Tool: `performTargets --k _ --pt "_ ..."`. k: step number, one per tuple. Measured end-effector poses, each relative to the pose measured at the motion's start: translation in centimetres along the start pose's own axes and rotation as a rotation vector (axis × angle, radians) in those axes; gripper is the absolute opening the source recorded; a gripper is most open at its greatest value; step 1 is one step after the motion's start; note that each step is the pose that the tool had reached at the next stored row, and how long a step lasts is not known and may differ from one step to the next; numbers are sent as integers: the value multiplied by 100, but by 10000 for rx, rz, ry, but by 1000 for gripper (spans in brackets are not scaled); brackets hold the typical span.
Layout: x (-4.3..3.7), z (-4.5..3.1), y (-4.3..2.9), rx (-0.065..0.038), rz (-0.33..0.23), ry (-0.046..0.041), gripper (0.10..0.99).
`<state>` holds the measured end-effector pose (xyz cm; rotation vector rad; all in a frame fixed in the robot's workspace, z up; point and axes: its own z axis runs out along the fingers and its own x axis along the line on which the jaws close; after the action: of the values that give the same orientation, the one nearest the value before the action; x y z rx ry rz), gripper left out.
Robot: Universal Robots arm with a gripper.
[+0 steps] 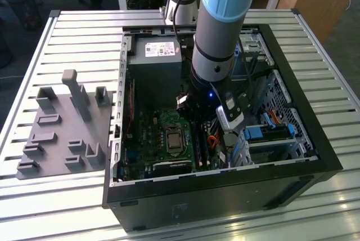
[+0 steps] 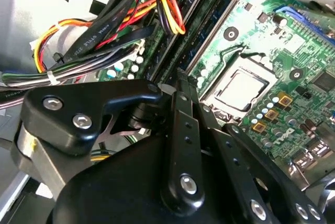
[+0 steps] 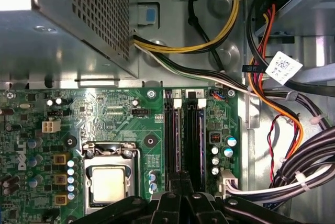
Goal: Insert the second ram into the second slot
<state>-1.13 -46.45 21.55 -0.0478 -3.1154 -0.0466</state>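
Seen from my console, the second ram is a thin dark-blue strip standing on edge. It runs lengthwise along the second slot, the one of two parallel black slots nearer the processor socket. I cannot tell whether it is fully seated.

A grey-and-blue arm wearing black linkage at its wrist.
Its grey tube is carrying a pale blue joint cap and a black collar, with a small blue light glowing; the gripper is showing matte black links studded with silver screws.
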Motion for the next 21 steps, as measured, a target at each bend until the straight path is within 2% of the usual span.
performTargets --k 3,5,15,21 --pt "0 -35 6 -45 -2 -8 106" --pt "2 -80 2 -16 -1 1 106" --pt "6 -194 6 -20 -2 2 106" --pt "18 -239 7 -21 -13 2 106"
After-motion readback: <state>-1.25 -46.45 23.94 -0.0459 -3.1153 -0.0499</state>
